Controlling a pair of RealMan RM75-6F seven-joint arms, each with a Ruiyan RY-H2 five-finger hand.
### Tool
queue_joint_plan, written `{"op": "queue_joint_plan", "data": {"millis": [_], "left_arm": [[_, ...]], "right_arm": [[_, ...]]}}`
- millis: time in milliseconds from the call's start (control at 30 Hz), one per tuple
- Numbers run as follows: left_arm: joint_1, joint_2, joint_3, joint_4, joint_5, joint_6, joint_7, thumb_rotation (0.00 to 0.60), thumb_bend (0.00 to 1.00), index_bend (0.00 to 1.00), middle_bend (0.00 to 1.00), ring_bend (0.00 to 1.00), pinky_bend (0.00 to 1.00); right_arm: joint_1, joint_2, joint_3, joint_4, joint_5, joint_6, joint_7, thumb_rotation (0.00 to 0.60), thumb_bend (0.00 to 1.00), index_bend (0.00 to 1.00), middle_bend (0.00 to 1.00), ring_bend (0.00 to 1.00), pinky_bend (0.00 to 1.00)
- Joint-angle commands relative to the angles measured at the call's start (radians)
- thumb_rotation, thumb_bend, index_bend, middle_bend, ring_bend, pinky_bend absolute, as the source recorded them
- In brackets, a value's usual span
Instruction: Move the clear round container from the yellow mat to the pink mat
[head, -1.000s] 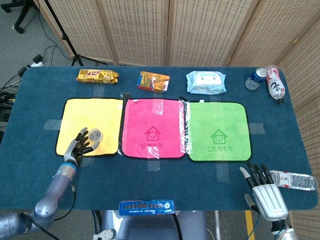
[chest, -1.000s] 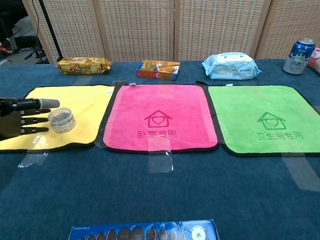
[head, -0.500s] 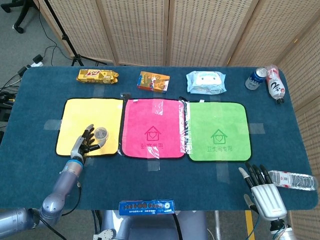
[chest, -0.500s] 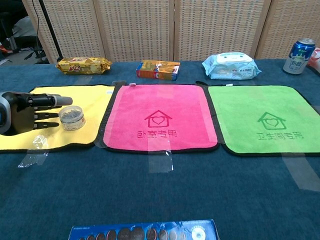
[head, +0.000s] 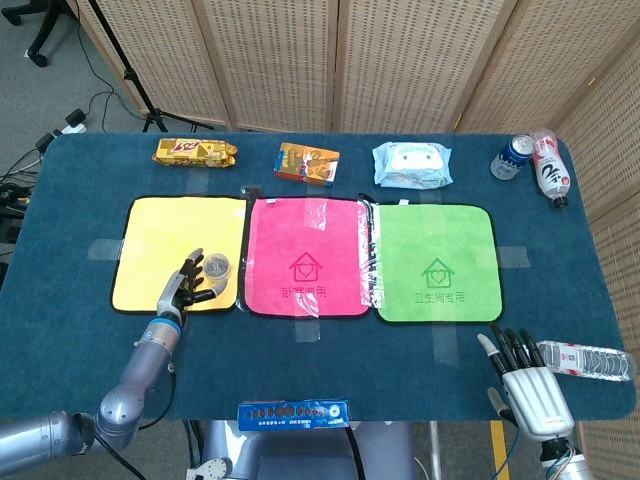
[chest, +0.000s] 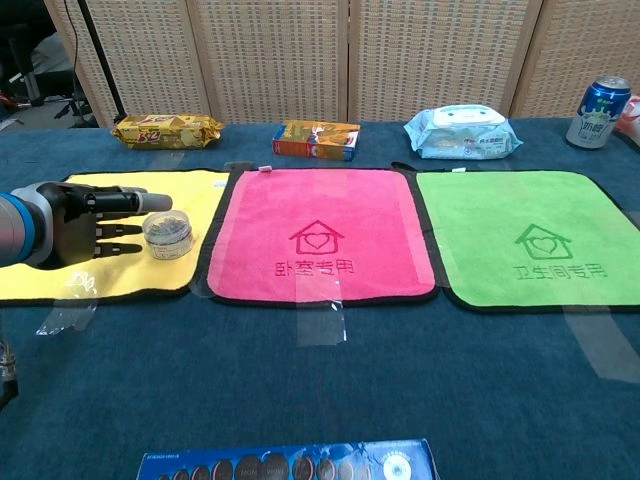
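- Head view: the clear round container (head: 217, 267) sits in the lower left of the frame, on the yellow mat (head: 165, 235) near its right edge, close to the black border it shares with the pink mat (head: 305, 225).
- Head view: the left robot hand (head: 188, 286) lies just beside the container with its fingers extended toward it. Whether they clasp the container or only press against its side I cannot tell from here.
- Head view: the right robot hand (head: 530, 380) rests at the lower right edge of the worktop (head: 330, 375), fingers apart and holding nothing, next to a plastic water bottle (head: 590, 360) lying on its side.
- Chest view: at the left of the frame the left robot hand (chest: 85, 225) reaches in from the side; its upper finger runs over the container's (chest: 167, 233) rim and the lower fingers point at its wall. A firm hold is not plain.
- Chest view: the container looks to hold small dark pieces, too small to name.
- Chest view: the pink mat (chest: 320, 205) lies just to the right of the container, its surface bare.
- Judgement: the step in hand is carrying or nudging the container rightward over the border. The next move calls for a steady, level shift so that it lands fully on the pink mat without tipping.
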Motion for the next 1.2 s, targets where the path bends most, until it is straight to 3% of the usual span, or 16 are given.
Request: {"op": "queue_joint_plan", "data": {"millis": [33,1200], "left_arm": [[-0.01,-0.009,-0.004,0.003,-0.006,0.004,0.012,0.6,0.33,0.0,0.0,0.0,0.0],[-0.106,-0.131,-0.04,0.053,-0.053,0.027,0.126,0.6,0.33,0.0,0.0,0.0,0.0]], "right_arm": [[0.0,0.0,0.0,0.0,0.002,-0.001,0.0,0.6,0.41,0.05,0.0,0.0,0.01],[0.015,-0.006,0.004,0.018,0.042,-0.034,0.019,0.6,0.41,0.05,0.0,0.0,0.01]]}}
